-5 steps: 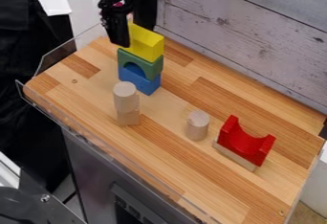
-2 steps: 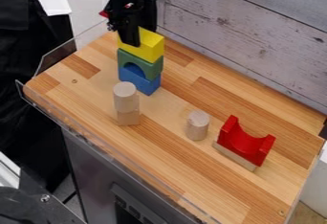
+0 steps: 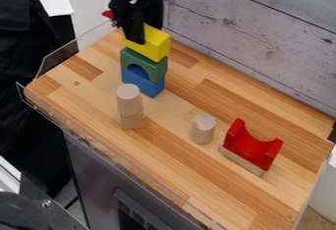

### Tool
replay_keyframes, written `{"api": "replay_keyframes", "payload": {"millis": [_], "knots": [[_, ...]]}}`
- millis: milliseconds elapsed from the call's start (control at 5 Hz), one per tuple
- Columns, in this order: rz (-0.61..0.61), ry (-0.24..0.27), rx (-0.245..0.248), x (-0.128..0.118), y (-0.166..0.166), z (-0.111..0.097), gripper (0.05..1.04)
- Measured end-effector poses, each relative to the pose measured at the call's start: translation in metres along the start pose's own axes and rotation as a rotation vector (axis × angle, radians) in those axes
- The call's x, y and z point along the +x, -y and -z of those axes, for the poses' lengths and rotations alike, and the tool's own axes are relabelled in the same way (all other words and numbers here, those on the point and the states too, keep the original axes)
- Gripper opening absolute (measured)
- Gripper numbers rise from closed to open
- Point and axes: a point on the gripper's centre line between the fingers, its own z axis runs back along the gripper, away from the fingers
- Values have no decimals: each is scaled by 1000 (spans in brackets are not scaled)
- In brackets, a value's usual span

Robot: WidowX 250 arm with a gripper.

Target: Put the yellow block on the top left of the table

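The black gripper (image 3: 143, 35) hangs down from the top edge at upper left, shut on the yellow block (image 3: 156, 43). One finger lies against the block's near left side; the far finger is hidden. The yellow block is just over the green arch block (image 3: 146, 64), slightly raised from it as far as can be seen. That green block rests on a blue block (image 3: 148, 85), which stands on the wooden table (image 3: 85, 91).
A pale cylinder (image 3: 129, 99) stands on a small wooden block (image 3: 132, 121) in front of the stack. Farther right are another cylinder (image 3: 203, 129) and a red curved block (image 3: 253, 144) on a wooden piece. A clear rim (image 3: 66, 57) edges the table's left; a plank wall (image 3: 263, 37) rises behind.
The gripper has come right onto the yellow block and taken hold of it. The yellow block has risen slightly, while the green and blue blocks have stayed in place.
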Motion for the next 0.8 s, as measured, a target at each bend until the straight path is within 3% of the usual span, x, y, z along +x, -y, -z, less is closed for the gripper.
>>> {"api": "replay_keyframes", "payload": {"millis": [200,400,800], "knots": [[116,22,17,-23,5,1,531],[187,8,16,-48,8,4,531],[189,-29,26,-65,3,19,531]]}}
